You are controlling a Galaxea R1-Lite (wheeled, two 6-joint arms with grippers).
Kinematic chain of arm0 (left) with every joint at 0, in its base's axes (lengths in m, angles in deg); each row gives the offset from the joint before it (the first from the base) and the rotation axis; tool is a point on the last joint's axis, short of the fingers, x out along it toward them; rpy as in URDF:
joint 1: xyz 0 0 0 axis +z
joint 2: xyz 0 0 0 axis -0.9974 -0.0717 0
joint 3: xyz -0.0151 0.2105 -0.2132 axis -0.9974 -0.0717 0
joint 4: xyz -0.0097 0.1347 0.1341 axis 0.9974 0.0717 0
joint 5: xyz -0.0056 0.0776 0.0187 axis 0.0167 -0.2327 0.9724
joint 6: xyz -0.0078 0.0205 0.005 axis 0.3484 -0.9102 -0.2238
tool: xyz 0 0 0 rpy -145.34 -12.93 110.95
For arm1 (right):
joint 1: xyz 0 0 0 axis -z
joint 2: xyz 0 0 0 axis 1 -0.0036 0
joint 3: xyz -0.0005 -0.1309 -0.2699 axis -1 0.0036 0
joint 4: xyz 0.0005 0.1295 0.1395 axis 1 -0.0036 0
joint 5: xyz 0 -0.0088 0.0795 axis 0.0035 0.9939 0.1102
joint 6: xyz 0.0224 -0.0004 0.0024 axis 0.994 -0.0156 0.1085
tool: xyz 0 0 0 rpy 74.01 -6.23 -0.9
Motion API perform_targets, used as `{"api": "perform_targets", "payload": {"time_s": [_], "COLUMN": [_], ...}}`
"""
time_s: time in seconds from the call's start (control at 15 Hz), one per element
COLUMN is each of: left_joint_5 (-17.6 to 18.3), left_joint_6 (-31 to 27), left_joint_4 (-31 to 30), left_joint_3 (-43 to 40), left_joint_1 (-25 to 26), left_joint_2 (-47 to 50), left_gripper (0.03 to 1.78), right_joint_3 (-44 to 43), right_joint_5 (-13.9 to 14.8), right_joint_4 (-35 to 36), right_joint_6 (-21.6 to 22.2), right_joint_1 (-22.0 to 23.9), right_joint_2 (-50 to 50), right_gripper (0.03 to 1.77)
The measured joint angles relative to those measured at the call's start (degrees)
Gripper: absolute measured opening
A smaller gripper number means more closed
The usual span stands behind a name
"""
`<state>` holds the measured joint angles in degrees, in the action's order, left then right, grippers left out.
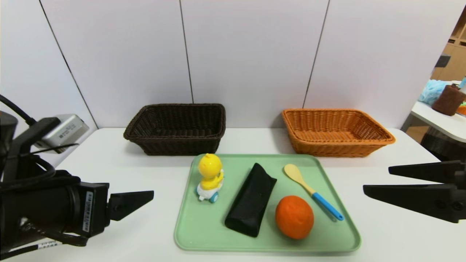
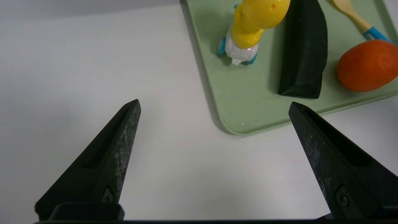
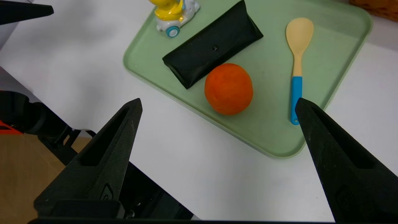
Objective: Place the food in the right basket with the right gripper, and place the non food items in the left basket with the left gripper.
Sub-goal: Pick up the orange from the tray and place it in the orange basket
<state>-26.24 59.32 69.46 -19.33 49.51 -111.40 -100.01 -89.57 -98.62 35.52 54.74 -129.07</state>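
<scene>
Between both open claws, the green tray point(image 1: 267, 240) fronts two wicker baskets

Fruit point(image 1: 294, 217) is orange. Duck toy point(image 1: 211, 174) is yellow and white, with blue wheels. Pouch point(image 1: 251, 202) is plain black. Spoon point(image 1: 298, 174) is pale, its handle point(image 1: 327, 206) blue. Tray point(image 1: 204, 229) is light green.

The orange point(image 1: 294, 217), round and dimpled, lay on the green tray near the black pouch point(image 1: 251, 200). The yellow duck point(image 1: 210, 178) stood on blue wheels beyond the pouch. The spoon point(image 1: 313, 191), pale with a blue handle, lay slantwise. Behind the tray, on the tabletop, sat the dark brown basket point(image 1: 178, 145) and the orange-tan basket point(image 1: 336, 148), both upright and empty.
</scene>
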Motion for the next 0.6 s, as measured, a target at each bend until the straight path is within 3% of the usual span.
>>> {"api": "perform_targets", "payload": {"time_s": [0.2, 0.6], "left_joint_5": [-0.2, -0.2], "left_joint_6": [0.0, 0.2], "left_joint_4": [0.0, 0.5], "left_joint_3": [-0.9, -1.3], "left_joint_1": [-1.0, -1.4], "left_joint_2": [-1.7, -2.1], "left_gripper": [1.69, 1.69], "right_joint_3": [-3.9, -23.1], "right_joint_5": [2.0, 1.8], "right_joint_4": [-6.8, -32.1], "right_joint_6": [1.3, 4.5], "right_joint_1": [-3.0, -4.4], "right_joint_2": [-4.2, -13.9], "right_gripper": [1.7, 1.7]}}
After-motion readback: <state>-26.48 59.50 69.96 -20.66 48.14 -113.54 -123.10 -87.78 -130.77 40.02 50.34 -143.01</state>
